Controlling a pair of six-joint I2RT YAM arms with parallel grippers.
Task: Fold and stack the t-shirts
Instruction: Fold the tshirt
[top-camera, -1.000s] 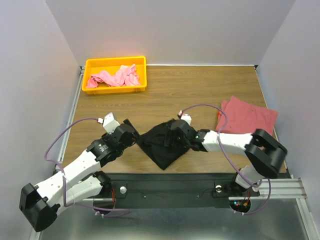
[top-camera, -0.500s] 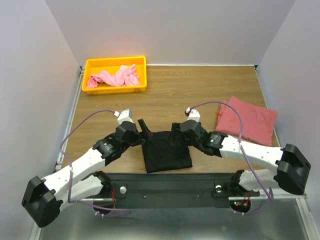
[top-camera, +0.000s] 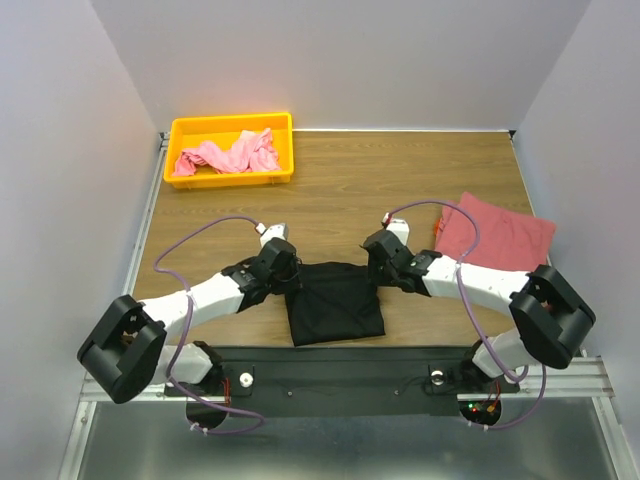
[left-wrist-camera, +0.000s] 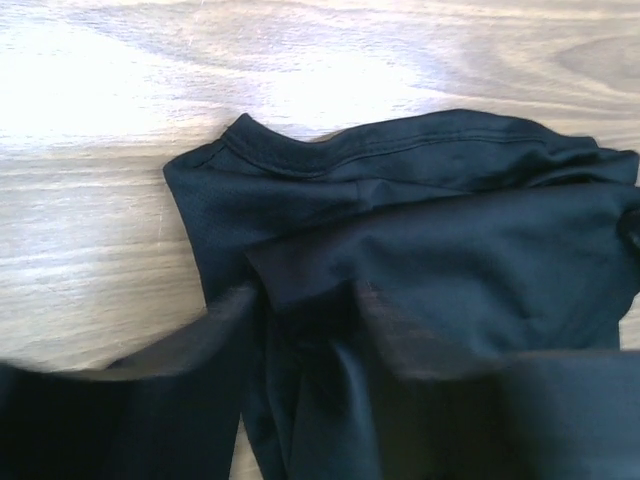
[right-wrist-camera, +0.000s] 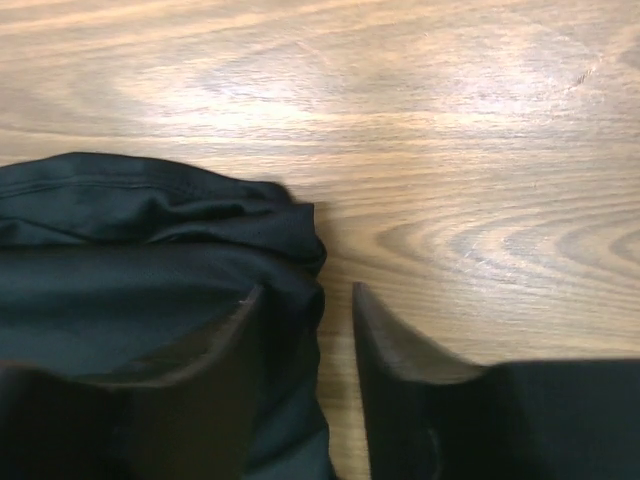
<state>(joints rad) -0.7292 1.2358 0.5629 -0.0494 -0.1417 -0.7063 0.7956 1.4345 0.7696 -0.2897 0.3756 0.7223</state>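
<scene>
The black t-shirt (top-camera: 335, 303) lies as a rough rectangle near the table's front edge. My left gripper (top-camera: 287, 273) is at its far left corner. In the left wrist view its fingers (left-wrist-camera: 215, 325) straddle a raised fold of the black t-shirt (left-wrist-camera: 420, 230) and stand partly closed, with a gap left between them. My right gripper (top-camera: 379, 268) is at the far right corner. One of its fingers (right-wrist-camera: 235, 340) rests on the black t-shirt (right-wrist-camera: 140, 270), the other on bare wood, with a gap between them. A rose-red t-shirt (top-camera: 497, 236) lies folded at the right.
A yellow bin (top-camera: 283, 150) at the back left holds a crumpled pink t-shirt (top-camera: 228, 155). The wooden table (top-camera: 350, 185) is bounded by grey walls on three sides. Purple cables loop over both arms.
Both arms swung to the shirt's far corners. The black shirt went from a skewed diamond to a straight rectangle. Both pairs of jaws narrowed from wide open.
</scene>
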